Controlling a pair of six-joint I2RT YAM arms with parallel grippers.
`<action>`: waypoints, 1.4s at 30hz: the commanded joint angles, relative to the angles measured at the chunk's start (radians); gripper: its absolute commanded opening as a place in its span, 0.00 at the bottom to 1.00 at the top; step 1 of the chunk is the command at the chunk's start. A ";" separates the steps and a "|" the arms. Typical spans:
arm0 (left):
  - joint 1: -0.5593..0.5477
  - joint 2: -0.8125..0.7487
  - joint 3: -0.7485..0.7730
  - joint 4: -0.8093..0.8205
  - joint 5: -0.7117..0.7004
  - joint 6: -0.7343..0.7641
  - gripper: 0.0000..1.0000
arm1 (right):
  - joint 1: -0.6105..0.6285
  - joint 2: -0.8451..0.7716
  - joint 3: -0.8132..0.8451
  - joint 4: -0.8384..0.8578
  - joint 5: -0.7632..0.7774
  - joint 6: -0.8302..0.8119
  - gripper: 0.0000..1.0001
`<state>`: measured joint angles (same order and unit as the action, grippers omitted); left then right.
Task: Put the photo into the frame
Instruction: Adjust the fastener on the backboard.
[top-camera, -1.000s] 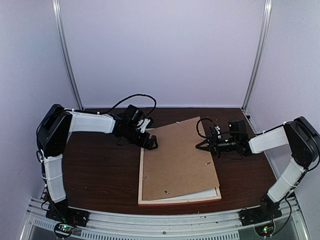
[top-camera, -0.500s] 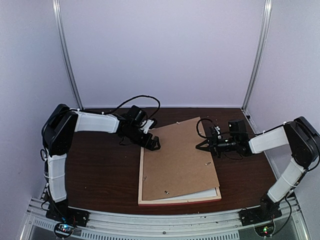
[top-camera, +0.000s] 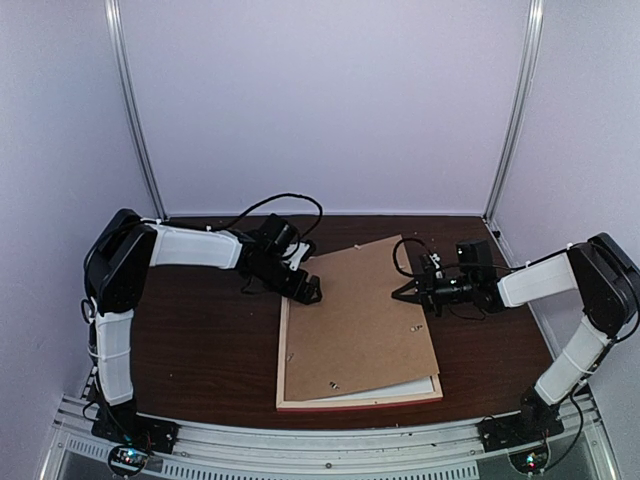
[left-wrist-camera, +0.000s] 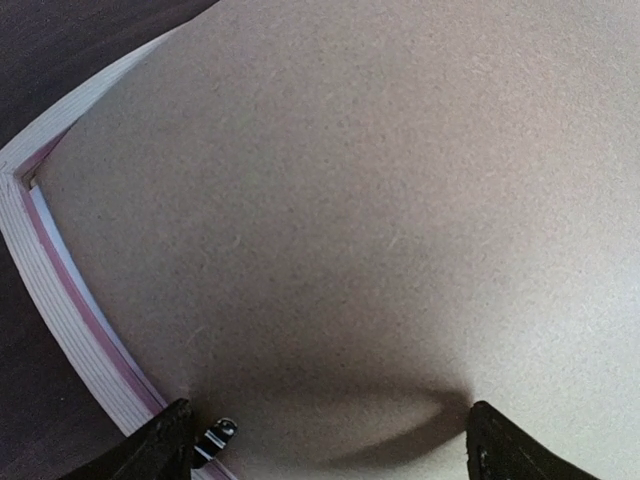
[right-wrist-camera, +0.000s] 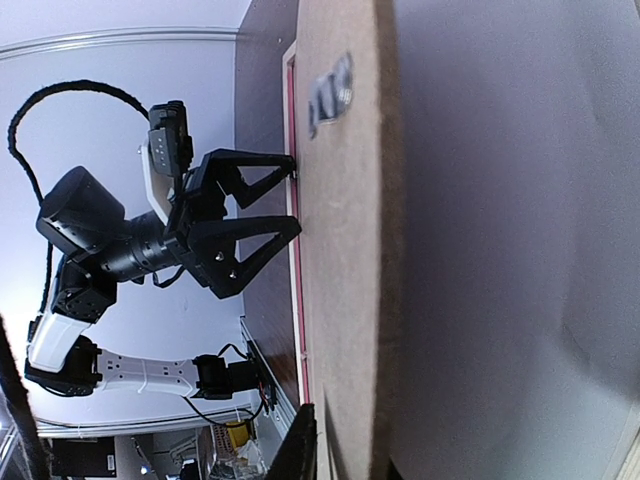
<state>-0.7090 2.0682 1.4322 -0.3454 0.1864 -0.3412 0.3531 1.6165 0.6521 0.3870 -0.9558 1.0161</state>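
The frame (top-camera: 283, 375) lies face down on the table, its pale wood back up. A brown backing board (top-camera: 355, 315) rests askew over it. A white sheet's edge (top-camera: 420, 385) shows under the board's near right corner. The photo is hidden. My left gripper (top-camera: 310, 291) stands open at the frame's far left corner. In the left wrist view its fingertips (left-wrist-camera: 165, 445) straddle the board (left-wrist-camera: 350, 200) beside a metal tab (left-wrist-camera: 220, 435). My right gripper (top-camera: 398, 292) is shut on the board's right edge (right-wrist-camera: 345, 250), seen almost edge-on.
Dark wooden table (top-camera: 200, 350) with pale walls close on three sides and metal posts (top-camera: 135, 110) at the back corners. Black cables (top-camera: 285, 200) loop behind both wrists. A metal rail (top-camera: 320, 440) runs along the near edge.
My left gripper has slid a little to the right, onto the board's far left corner. The right gripper and the board have not moved.
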 joint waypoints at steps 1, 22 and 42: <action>-0.031 -0.025 -0.029 -0.069 0.015 -0.068 0.94 | 0.009 -0.006 0.011 0.025 -0.006 -0.015 0.11; -0.038 -0.121 -0.068 -0.069 0.054 -0.133 0.93 | 0.009 0.020 0.039 -0.042 -0.006 -0.073 0.11; -0.073 -0.277 -0.219 -0.054 -0.079 -0.185 0.97 | 0.007 0.066 0.120 -0.237 0.012 -0.227 0.17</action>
<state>-0.7837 1.8217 1.2179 -0.4183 0.1703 -0.5110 0.3531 1.6638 0.7406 0.1944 -0.9543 0.8497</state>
